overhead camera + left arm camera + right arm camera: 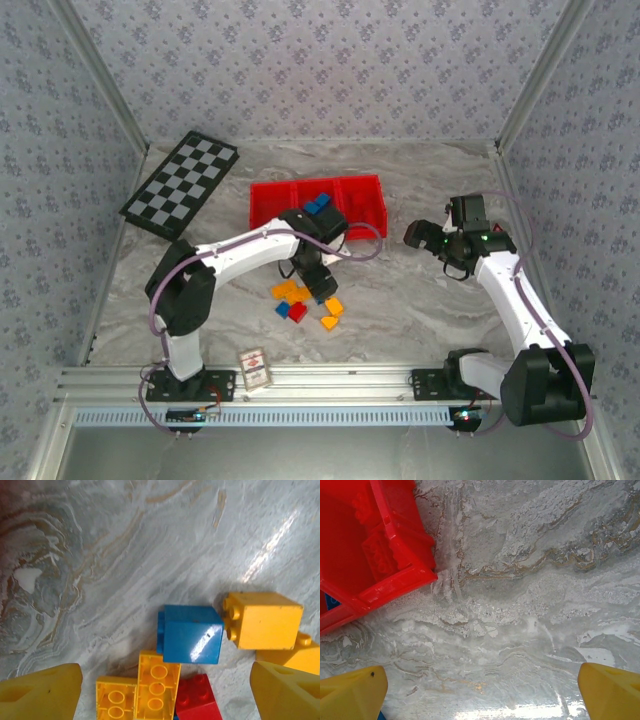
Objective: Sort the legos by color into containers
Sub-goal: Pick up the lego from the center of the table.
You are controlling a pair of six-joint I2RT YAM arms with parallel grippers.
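Glossy plastic legos [192, 635] on a polished, marble-look table [125, 555].

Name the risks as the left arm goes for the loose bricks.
The blue brick sits tight among yellow bricks and a red brick, so the wide left jaws might pinch mixed colours or scatter neighbours.
The left arm reaches right beside the front wall of the red tray; swinging up could nudge it.

One tray [258, 196], one checkerboard [181, 183], one card box [255, 368]
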